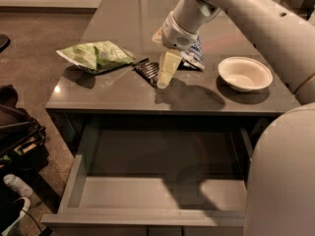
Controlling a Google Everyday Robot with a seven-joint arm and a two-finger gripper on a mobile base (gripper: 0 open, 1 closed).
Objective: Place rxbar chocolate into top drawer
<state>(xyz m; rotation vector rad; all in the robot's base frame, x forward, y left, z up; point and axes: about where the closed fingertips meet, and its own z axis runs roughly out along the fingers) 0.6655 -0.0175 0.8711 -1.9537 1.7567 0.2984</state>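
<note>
The grey table (123, 18) carries a green bag (96, 56), the rxbar (146, 72), a blue-and-white bag (195, 59) and a bowl (244, 73). The gripper (163, 82) hangs just beside the rxbar.
</note>
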